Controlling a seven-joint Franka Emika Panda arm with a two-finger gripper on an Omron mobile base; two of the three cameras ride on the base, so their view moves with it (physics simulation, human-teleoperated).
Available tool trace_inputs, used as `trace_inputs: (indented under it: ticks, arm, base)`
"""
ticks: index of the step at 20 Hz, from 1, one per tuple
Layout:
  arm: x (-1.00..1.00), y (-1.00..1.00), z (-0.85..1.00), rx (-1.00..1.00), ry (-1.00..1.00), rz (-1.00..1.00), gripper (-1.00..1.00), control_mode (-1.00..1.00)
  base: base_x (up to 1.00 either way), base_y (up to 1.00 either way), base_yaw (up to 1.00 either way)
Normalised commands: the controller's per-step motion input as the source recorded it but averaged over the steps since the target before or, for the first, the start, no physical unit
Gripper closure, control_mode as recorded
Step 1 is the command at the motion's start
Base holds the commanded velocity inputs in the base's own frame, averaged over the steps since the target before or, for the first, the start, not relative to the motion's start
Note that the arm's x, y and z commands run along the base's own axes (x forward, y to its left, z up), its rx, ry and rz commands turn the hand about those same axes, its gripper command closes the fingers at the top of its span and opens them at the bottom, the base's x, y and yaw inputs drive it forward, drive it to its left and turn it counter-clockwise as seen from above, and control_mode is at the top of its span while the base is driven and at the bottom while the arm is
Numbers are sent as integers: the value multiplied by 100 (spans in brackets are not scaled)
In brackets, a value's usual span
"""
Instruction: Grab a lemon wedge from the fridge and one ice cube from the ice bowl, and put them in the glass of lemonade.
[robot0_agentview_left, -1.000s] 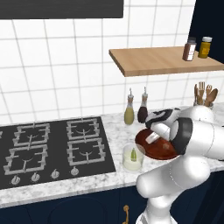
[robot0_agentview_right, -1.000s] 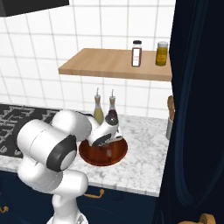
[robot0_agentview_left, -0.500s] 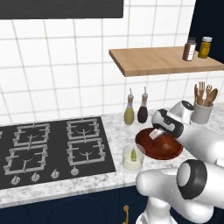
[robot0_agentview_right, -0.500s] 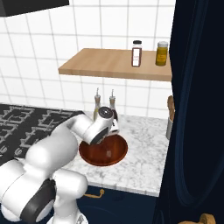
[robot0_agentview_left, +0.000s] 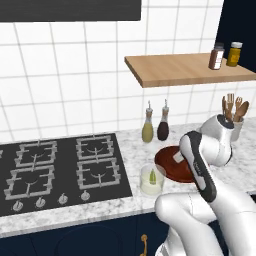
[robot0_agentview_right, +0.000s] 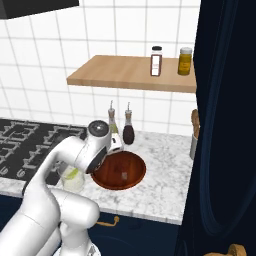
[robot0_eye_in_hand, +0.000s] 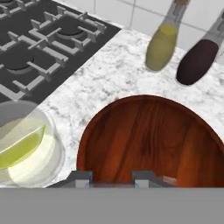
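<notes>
Left base view: the white arm bends over the ice bowl (robot0_agentview_left: 172, 162) on the marble worktop (robot0_agentview_left: 132, 150), one glass of lemonade (robot0_agentview_left: 152, 180) just beside the bowl with one lemon wedge (robot0_agentview_left: 152, 177) inside.

Right base view: two jars (robot0_agentview_right: 156, 61) stand on the wooden shelf (robot0_agentview_right: 125, 72).

Hand view: the jaws (robot0_eye_in_hand: 112, 177), slightly parted with a clear ice cube held between them, hang above the bowl's near rim; a pale ice cube (robot0_eye_in_hand: 168, 180) sits just right of them, two bottles (robot0_eye_in_hand: 161, 46) beyond, hob (robot0_eye_in_hand: 41, 41) far left.
</notes>
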Motion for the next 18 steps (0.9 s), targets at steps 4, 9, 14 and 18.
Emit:
trace_inputs:
  ticks: [4, 9, 14, 18]
  arm:
    - [-40, 63, 50, -1, -1, 0, 100, -100]
    - [-36, 47, 61, 0, 1, 0, 100, -100]
    - [-47, 44, 23, 1, 1, 0, 100, -100]
    - [-15, 44, -40, 0, 0, 2, 100, -100]
  base:
    - [0, 0, 0]
    - [0, 0, 0]
    - [0, 0, 0]
    - [0, 0, 0]
